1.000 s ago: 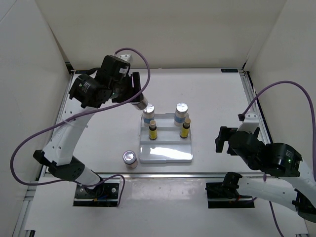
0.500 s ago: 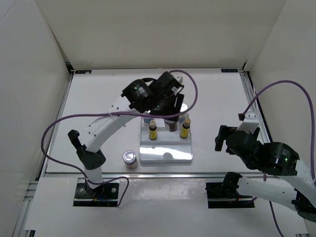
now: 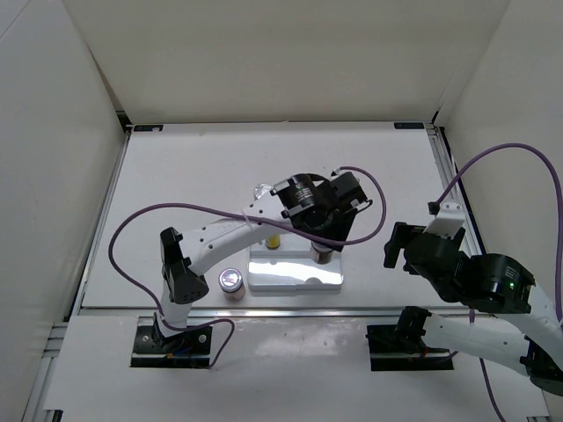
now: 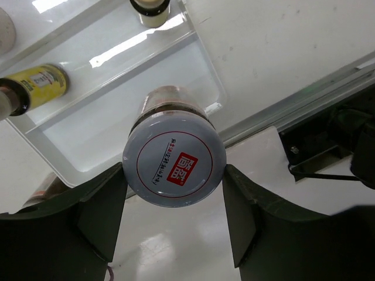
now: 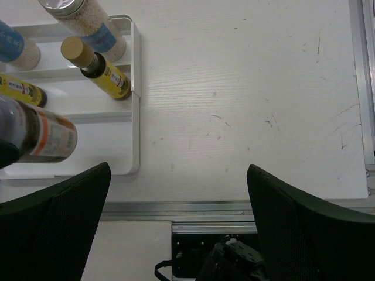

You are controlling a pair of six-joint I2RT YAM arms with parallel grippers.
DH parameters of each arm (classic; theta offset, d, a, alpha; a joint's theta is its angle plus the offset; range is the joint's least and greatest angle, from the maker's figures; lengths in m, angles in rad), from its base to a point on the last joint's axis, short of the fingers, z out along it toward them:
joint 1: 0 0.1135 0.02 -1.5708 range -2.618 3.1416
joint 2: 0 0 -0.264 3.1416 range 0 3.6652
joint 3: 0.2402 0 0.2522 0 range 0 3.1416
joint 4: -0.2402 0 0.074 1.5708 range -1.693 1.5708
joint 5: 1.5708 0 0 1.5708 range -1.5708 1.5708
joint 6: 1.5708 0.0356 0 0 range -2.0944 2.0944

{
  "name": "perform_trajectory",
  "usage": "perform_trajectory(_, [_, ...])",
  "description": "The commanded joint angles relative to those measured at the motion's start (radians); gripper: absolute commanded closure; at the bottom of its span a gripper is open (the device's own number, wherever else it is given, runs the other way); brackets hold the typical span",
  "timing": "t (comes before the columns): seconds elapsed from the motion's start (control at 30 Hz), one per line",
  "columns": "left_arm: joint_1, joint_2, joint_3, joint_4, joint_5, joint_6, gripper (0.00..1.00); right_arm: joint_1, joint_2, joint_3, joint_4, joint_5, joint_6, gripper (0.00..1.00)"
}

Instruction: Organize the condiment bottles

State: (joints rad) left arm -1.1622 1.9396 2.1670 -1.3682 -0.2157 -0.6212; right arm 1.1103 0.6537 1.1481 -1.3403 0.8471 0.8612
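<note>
While the left gripper (image 4: 173, 181) is clamped on a jar (image 4: 174, 158) by its sides, the jar sits over the tray's (image 3: 295, 280) front step, near the right edge; contact with the step cannot be confirmed. Second jar (image 3: 230, 281): on the table (image 3: 176, 176), off the tray's front left corner. White bottles (image 5: 88, 23): back step. Yellow bottles (image 5: 99, 69): middle step. Right gripper (image 5: 177, 175): jaws fully apart, empty, right of the tray.

We list two arms.
- Left arm (image 3: 220, 236): white links, black joints, looping purple left cable (image 3: 158, 209), black base plate (image 3: 171, 338).
- Right arm (image 3: 475, 281): black housings, white lower link, small green light (image 3: 511, 286), purple right cable (image 3: 493, 151).
- Left fingers (image 4: 99, 216): smooth matte black.
- Right fingers (image 5: 53, 228): black, finely pebbled.
</note>
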Motion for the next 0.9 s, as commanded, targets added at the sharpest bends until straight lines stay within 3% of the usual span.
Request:
perform_trajectory(0.0, [-0.020, -0.034, -0.099, 0.082, -0.057, -0.032, 0.89, 0.002, -0.009, 0.007, -0.039, 0.040, 0.024, 0.00])
perform_trajectory(0.33, [-0.030, -0.062, -0.380, 0.334, -0.125, -0.063, 0.89, 0.002, -0.028, 0.016, -0.048, 0.040, 0.024, 0.00])
perform_trajectory(0.87, [-0.114, -0.015, -0.412, 0.509, -0.203, -0.074, 0.89, 0.002, -0.028, 0.016, -0.048, 0.040, 0.024, 0.00])
